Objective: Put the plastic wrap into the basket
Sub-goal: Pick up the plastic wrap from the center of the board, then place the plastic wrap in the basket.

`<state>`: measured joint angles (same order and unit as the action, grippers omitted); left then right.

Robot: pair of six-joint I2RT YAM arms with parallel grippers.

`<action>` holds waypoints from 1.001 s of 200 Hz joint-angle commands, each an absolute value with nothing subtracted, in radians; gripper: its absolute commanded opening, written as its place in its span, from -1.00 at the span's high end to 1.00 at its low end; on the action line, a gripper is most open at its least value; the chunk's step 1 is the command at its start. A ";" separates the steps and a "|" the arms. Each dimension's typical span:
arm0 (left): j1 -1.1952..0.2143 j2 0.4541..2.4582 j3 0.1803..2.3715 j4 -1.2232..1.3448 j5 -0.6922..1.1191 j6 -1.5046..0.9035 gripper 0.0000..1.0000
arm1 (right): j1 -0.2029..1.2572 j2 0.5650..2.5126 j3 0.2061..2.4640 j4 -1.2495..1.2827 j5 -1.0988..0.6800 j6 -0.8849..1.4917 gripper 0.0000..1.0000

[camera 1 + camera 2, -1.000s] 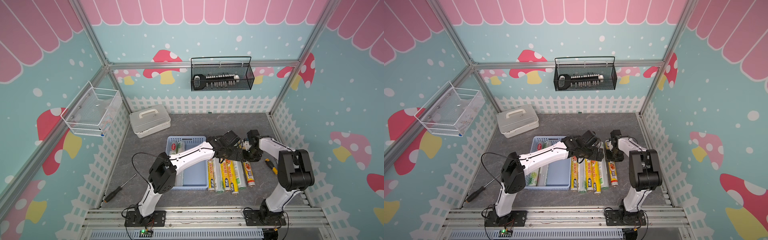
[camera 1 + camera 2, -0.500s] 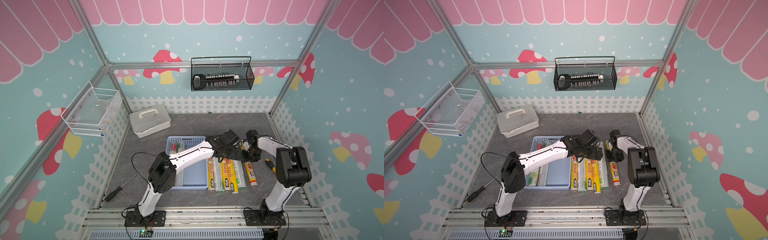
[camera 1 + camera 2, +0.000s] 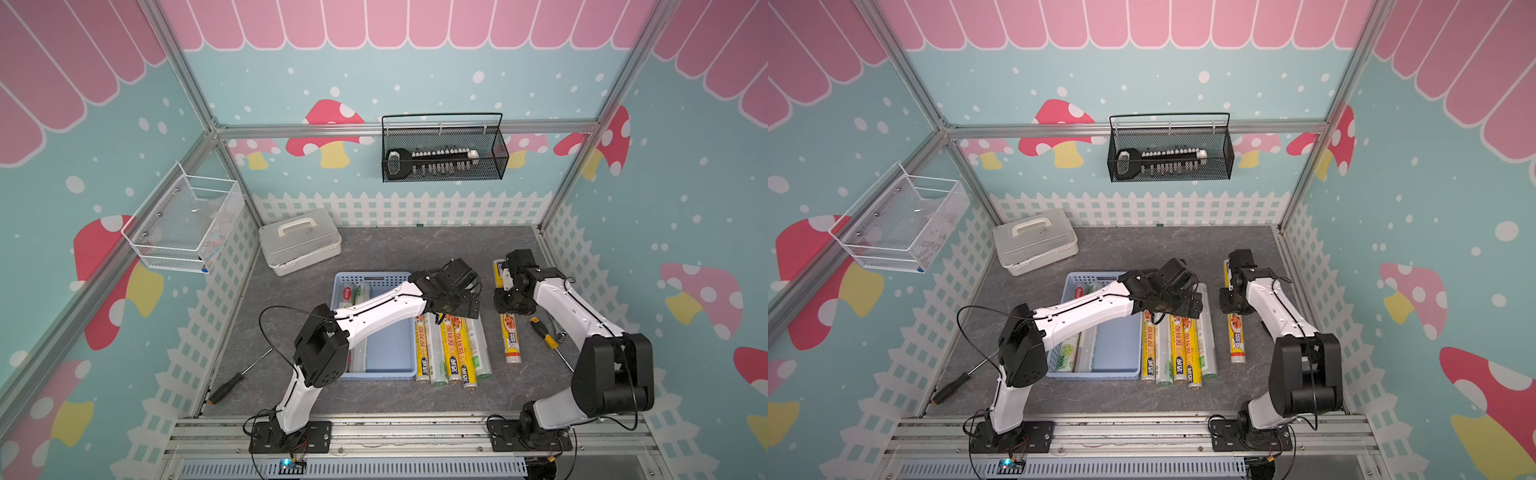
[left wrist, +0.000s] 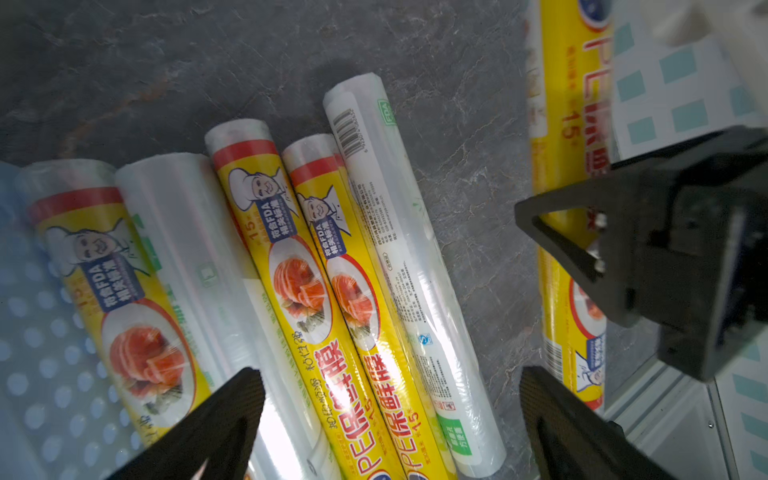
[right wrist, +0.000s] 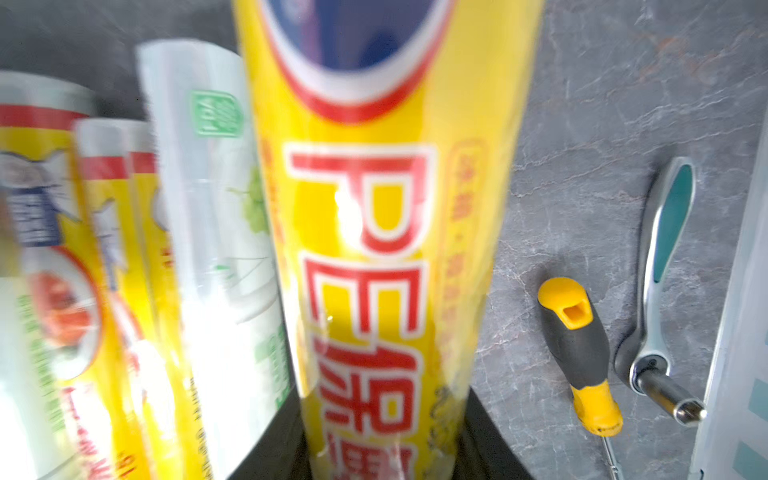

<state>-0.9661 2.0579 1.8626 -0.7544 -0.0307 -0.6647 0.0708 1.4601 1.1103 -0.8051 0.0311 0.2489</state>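
Right fingers clench one yellow plastic wrap roll, set apart from the others. Left fingers are spread wide above five rolls lying side by side on the surface, just beside the light blue basket, which holds more rolls.

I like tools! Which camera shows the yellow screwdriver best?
The right wrist view: the yellow screwdriver lies close, big and sharp, handle and all. In a top view it is tiny beside the right arm. The left wrist view does not show it.
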 commanded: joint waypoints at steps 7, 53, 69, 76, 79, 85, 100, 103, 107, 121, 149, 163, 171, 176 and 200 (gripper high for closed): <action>-0.962 1.966 1.812 -0.738 -0.129 -0.646 -0.98 | 0.067 1.348 1.096 -0.799 -0.130 0.310 0.55; -0.962 1.858 1.679 -0.639 -0.208 -0.654 -0.98 | 0.068 1.240 1.067 -0.743 -0.377 0.415 0.57; -0.962 1.802 1.614 -0.591 -0.243 -0.659 -0.98 | 0.071 1.215 1.036 -0.690 -0.461 0.469 0.57; -0.961 1.780 1.588 -0.577 -0.270 -0.660 -0.98 | 0.073 1.206 1.025 -0.672 -0.487 0.489 0.57; -0.960 1.768 1.578 -0.571 -0.279 -0.660 -0.98 | 0.075 1.203 1.022 -0.666 -0.500 0.499 0.57; -0.960 1.743 1.554 -0.558 -0.302 -0.662 -0.98 | 0.078 1.199 1.012 -0.646 -0.521 0.518 0.57; -0.957 1.680 1.484 -0.519 -0.369 -0.669 -0.98 | 0.089 1.188 0.990 -0.595 -0.567 0.568 0.57; -0.957 1.667 1.469 -0.509 -0.379 -0.670 -0.98 | 0.091 1.186 0.987 -0.586 -0.576 0.578 0.58; -0.956 1.650 1.449 -0.493 -0.392 -0.675 -0.98 | 0.095 1.184 0.983 -0.567 -0.586 0.592 0.57; -0.950 1.588 1.375 -0.451 -0.436 -0.693 -0.98 | 0.115 1.185 0.970 -0.509 -0.619 0.637 0.58; -0.946 1.474 1.211 -0.313 -0.542 -0.714 -0.98 | 0.176 1.220 0.976 -0.416 -0.651 0.715 0.58; -0.946 1.426 1.142 -0.264 -0.583 -0.709 -0.98 | 0.226 1.245 0.982 -0.364 -0.647 0.751 0.58; -0.943 1.401 1.107 -0.238 -0.595 -0.699 -0.98 | 0.258 1.264 0.994 -0.347 -0.635 0.765 0.58; -0.939 1.388 1.089 -0.222 -0.594 -0.691 -0.98 | 0.282 1.278 1.003 -0.340 -0.623 0.771 0.58; -0.899 1.348 1.034 -0.221 -0.558 -0.653 -0.98 | 0.382 1.356 1.052 -0.308 -0.596 0.806 0.58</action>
<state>-0.9363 1.3849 1.0760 -0.2852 -0.5316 -0.6865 0.3080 1.2980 0.9962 -0.3988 -0.6003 0.7380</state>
